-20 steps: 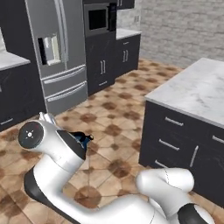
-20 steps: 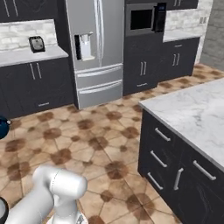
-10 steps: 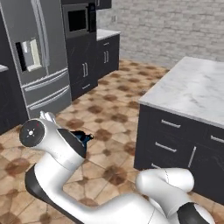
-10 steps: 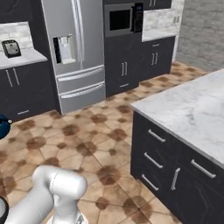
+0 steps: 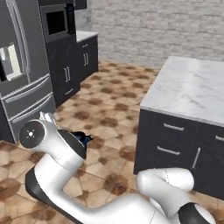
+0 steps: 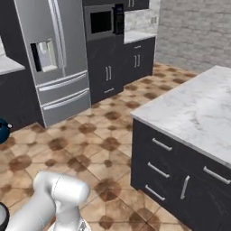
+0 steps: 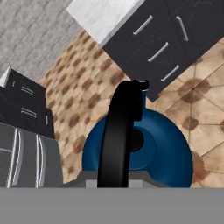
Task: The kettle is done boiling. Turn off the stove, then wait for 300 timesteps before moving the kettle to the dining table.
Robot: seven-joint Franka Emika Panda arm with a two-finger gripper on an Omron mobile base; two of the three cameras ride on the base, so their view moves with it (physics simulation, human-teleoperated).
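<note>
Dining table (image 5: 192, 87) at right, refrigerator (image 6: 54, 58) and microwave (image 6: 103, 22) at left, tiled floor (image 5: 113, 100) between; kettle (image 7: 144, 148) hangs over floor.

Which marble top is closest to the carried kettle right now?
The dining table, the freestanding island with dark drawers beside the arm. The other marble counter sits far back by the brick wall. The kettle hangs over the floor.

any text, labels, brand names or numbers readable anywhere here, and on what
None can be read.
Kettle: plain glossy blue body, black handle, no marking.
Fridge: the dispenser panel is a pale blur, no brand visible.
Microwave: dark door, control strip too blurred to read.
Dining table: bare veined marble, dark drawers with plain handles.
</note>
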